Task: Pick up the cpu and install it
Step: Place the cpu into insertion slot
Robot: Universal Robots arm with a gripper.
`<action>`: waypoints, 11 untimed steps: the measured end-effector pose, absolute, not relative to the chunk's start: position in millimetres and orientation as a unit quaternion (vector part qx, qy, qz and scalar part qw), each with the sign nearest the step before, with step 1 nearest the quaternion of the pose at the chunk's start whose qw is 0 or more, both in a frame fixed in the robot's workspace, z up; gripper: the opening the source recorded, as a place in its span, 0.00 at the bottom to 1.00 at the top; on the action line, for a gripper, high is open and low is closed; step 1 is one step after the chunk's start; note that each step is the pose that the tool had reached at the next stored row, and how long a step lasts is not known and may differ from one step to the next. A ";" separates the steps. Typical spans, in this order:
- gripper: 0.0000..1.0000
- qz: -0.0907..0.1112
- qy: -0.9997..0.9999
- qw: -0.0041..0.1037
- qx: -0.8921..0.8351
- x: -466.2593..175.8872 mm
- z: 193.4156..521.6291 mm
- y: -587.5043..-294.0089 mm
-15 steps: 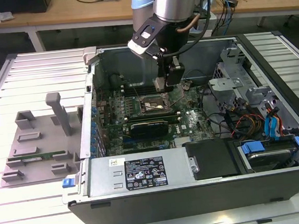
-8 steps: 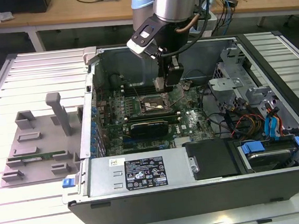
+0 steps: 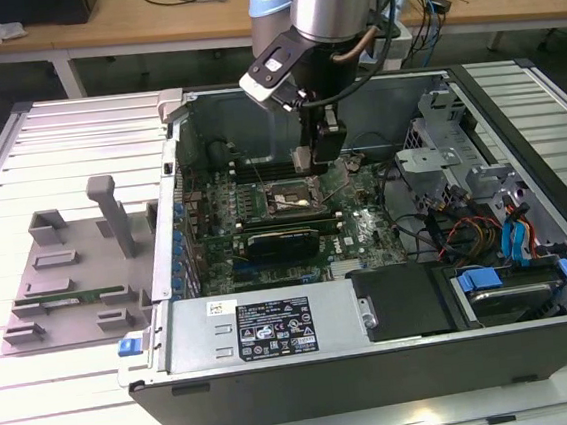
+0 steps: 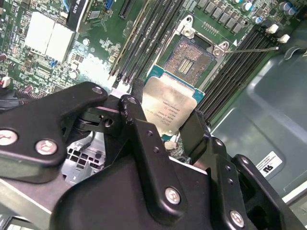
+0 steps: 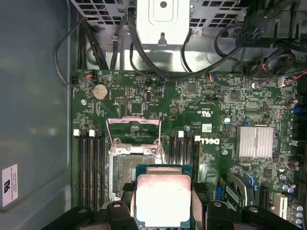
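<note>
Between the two black fingers [image 4: 136, 112] of the gripper [image 4: 165, 120], over one edge of the open socket [image 4: 192, 60], sits the cpu [image 4: 170, 108]. It is a small flat square with a silvery metal top plate, notched at the corners and marked with faint print, on a thin green board that shows as a rim all round. In the first wrist view the cpu [image 5: 163, 199] glares pale, almost pinkish white, and partly covers the socket [image 5: 129, 167]. The fingers are closed against two opposite edges of the chip. Whether it touches the socket I cannot tell.

The socket's metal load frame [image 5: 134, 129] stands swung up, with dark memory slots [image 5: 91, 167] on both sides. Around it spreads the green motherboard [image 5: 201, 110], with a finned heatsink [image 5: 255, 142] and a coin cell [image 5: 100, 91]. In the exterior view the gripper [image 3: 318, 154] reaches down into the open computer case [image 3: 536, 329], and a grey fixture tray [image 3: 67, 263] lies outside at the exterior view's left.
</note>
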State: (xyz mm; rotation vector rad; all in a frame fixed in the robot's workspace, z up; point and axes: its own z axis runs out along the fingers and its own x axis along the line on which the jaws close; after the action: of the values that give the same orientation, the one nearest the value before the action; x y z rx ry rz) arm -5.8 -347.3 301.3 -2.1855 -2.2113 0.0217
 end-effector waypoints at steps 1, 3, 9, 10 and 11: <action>0.55 0.007 -0.709 0.016 -0.705 -5.8 301.3 -347.3; 0.55 0.007 -0.711 0.016 -0.703 -5.8 301.2 -347.3; 0.55 0.008 -0.741 0.016 -0.671 -6.0 301.0 -346.9; 0.55 0.008 -0.741 0.016 -0.671 -6.1 300.6 -346.8; 0.55 0.008 -0.741 0.016 -0.671 -6.5 299.9 -346.5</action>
State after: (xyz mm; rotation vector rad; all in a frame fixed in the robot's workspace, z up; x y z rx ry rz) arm -6.5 -346.5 299.9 -2.0873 -2.3055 0.0242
